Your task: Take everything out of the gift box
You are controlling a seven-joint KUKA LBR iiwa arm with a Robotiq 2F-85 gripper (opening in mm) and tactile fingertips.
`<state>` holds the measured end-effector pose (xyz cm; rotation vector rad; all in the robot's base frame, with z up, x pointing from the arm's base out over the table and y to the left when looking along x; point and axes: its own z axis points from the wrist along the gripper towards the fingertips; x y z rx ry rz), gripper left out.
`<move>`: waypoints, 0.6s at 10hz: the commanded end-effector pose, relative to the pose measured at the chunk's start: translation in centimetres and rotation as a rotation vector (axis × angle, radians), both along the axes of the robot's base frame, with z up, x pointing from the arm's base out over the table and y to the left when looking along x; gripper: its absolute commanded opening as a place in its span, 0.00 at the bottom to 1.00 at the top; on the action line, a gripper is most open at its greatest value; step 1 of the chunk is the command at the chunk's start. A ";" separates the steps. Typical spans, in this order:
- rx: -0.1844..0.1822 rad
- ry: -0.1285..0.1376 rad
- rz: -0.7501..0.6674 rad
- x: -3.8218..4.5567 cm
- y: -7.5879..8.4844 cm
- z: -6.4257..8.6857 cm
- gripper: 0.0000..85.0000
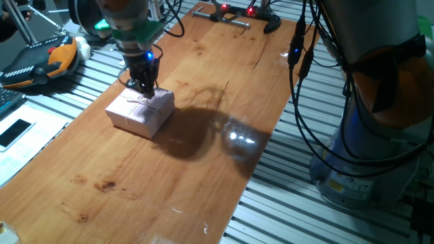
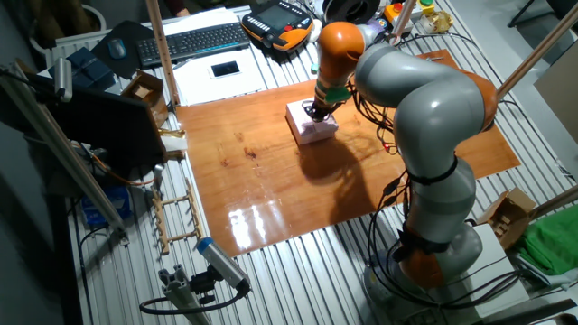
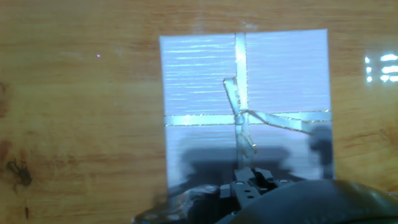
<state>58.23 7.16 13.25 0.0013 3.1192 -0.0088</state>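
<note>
Overhead, pincer (image 1: 144, 87) above lidded gift box (image 1: 140, 110).

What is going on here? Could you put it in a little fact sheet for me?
Table: long wooden board
Gift box: pale pink, square, lid on
Ribbon: thin, crossed over the lid, tied in a bow
Gripper: right above the lid at the bow; the fingers look pinched on the ribbon, though I cannot be sure
Contents: hidden, box closed
Task progress: nothing taken out yet

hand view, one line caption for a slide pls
Gripper poised just above the closed pink gift box, at its ribbon bow, on the wooden table.
</note>
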 end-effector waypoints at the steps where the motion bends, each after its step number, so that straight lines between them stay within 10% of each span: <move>1: 0.015 0.002 0.005 0.08 -0.1 -0.2 0.01; 6: 0.003 0.005 0.037 0.50 -0.5 -0.1 0.01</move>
